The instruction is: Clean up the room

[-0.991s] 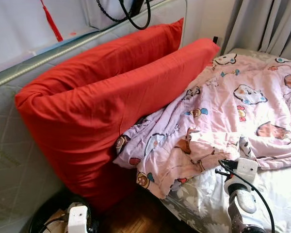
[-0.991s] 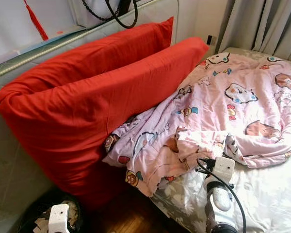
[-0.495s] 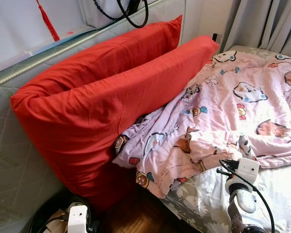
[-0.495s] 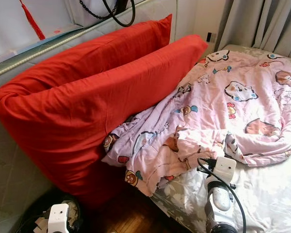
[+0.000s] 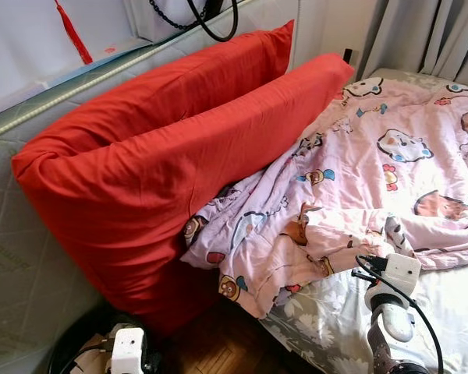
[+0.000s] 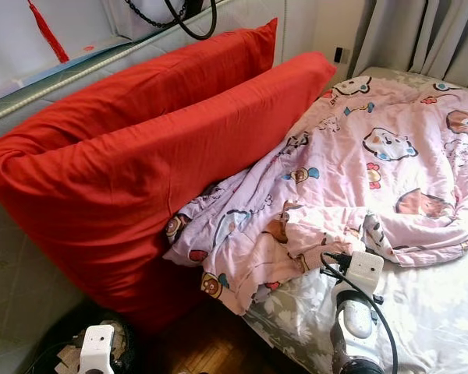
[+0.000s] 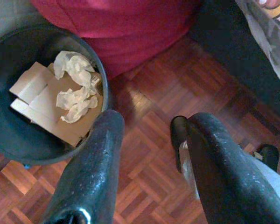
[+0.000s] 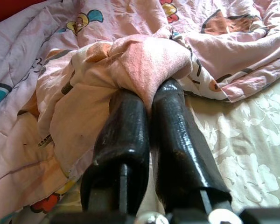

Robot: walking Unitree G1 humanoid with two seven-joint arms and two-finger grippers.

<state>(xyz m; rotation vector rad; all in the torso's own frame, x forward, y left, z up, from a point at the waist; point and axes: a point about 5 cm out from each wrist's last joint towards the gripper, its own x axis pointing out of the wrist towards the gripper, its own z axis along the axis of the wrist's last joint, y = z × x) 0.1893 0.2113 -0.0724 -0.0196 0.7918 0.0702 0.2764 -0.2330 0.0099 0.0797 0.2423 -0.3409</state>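
Left claw (image 7: 147,140) hung low over parquet floor (image 7: 154,107), fingers parted, nothing held. Dark waste bin (image 7: 9,140) seen just beside it, cardboard and crumpled paper (image 7: 77,88) inside. Right claw (image 8: 149,100) pressed closed on folded edge of pink cartoon-print blanket (image 5: 374,164), at bed's near side. Blanket spread crumpled over floral sheet (image 5: 452,304), one corner hung off bed edge. One large folded red cushion (image 5: 164,148) propped upright against padded headboard (image 5: 15,257) beyond. Grey curtains (image 5: 429,39) seen farthest back.
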